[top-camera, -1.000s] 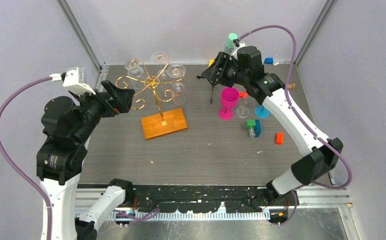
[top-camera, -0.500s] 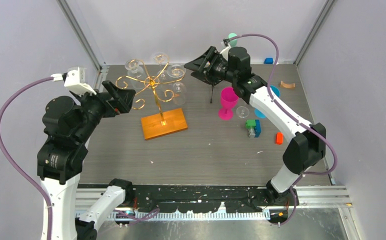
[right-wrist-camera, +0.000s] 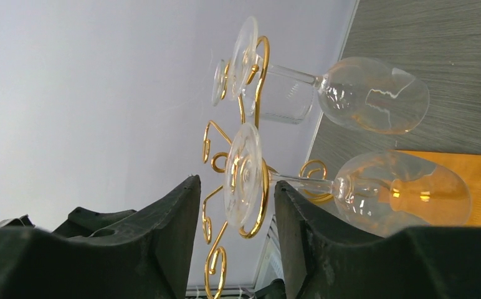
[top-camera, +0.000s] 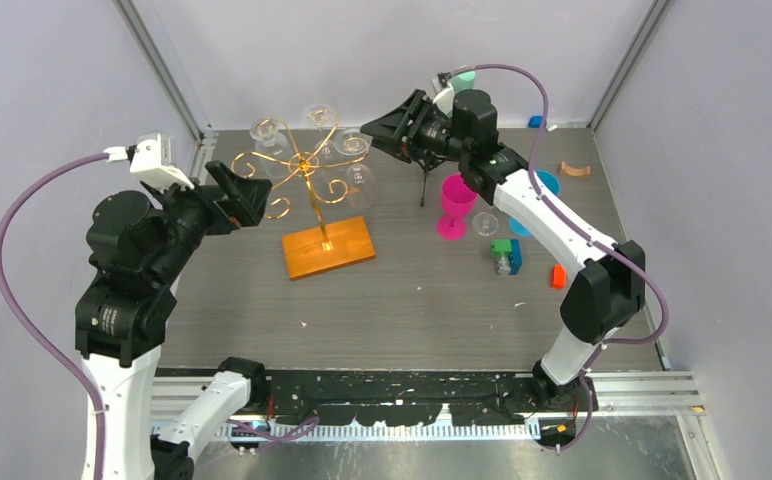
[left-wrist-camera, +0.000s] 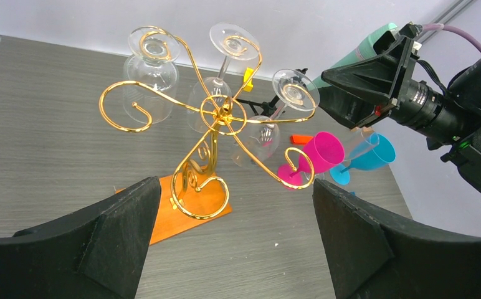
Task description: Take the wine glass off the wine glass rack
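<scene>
Swinging left from near the pink cup [top-camera: 457, 195], my right end effector [top-camera: 382, 130] now faces the rack [top-camera: 307, 165], narrowly open and lined up on a glass [right-wrist-camera: 350, 187] hanging by its foot. My left end effector [top-camera: 257, 198] hovers wide open beside the rack. I judge the grasp comes next.

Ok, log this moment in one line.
right gripper: open, aimed at glass foot | glass: hanging on rack | left gripper: open, facing rack | task: not done
</scene>
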### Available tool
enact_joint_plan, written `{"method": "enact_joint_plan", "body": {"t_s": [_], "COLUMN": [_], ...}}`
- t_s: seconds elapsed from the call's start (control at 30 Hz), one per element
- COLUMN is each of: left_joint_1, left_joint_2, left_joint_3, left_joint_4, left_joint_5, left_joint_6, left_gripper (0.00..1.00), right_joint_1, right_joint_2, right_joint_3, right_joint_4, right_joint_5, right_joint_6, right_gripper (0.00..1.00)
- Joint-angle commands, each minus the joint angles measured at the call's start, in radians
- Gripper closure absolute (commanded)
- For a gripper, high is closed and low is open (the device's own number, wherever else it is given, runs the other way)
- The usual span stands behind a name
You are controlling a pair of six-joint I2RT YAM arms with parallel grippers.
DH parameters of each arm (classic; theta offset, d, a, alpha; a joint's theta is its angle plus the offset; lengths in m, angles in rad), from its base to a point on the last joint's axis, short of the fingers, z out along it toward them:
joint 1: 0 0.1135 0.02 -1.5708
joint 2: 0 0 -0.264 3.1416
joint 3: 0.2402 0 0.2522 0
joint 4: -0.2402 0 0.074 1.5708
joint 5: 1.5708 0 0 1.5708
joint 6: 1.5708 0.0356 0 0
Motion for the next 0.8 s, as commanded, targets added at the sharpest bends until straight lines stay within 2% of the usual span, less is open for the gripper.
{"method": "enact_joint_plan", "body": {"t_s": [0.0, 0.43, 0.57, 0.77], "left_joint_1": [0.001, 0.000, 0.001, 0.001], "left_joint_2": [0.004, 0.004, 0.001, 0.001], "left_joint_3": [0.007, 0.001, -0.002, 0.000], "left_joint_4": [0.006, -0.014, -0.014, -0.018], "left_joint_5": [0.010, -0.019, -0.019, -0.011], "left_joint_6": [-0.001, 0.010, 0.010, 0.012], "left_gripper": [0.05, 0.05, 0.05, 0.05], "right_joint_1": [0.006, 0.013, 0.014, 0.017], "right_joint_2": [0.026, 0.062, 0.055, 0.052], "right_joint_3": [0.054, 0.085, 0.094, 0.122], "right_joint_4": [0.076, 0.079, 0.030, -0.057], "right_joint_5": [-0.044, -0.063, -0.032, 0.010], "right_joint_6": [0.023, 0.029, -0.013, -0.071], "right_gripper": [0.51, 0.66, 0.75, 0.81]}}
